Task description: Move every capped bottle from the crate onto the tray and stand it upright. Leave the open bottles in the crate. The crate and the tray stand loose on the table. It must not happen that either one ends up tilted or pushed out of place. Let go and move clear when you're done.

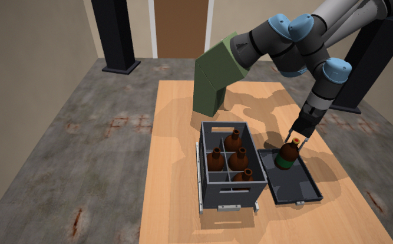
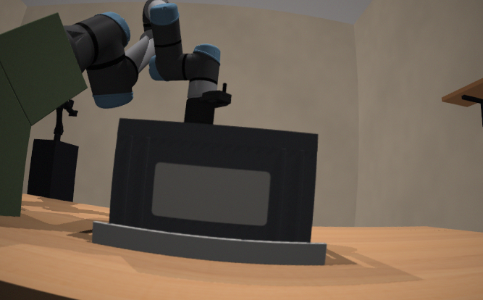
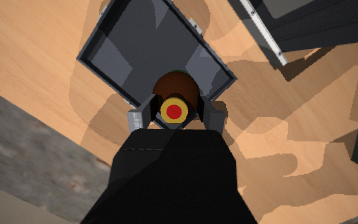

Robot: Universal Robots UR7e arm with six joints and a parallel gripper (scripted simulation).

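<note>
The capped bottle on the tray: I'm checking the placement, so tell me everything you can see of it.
The capped bottle is brown, glass-like, with a round body, short neck, a green label band around its lower body and a yellow cap with a red centre. It stands upright, as far as the top view shows, in the far end of the dark grey tray. The open gripper flanks its cap, fingers apart from it. Only the tray visibly touches it.
</note>
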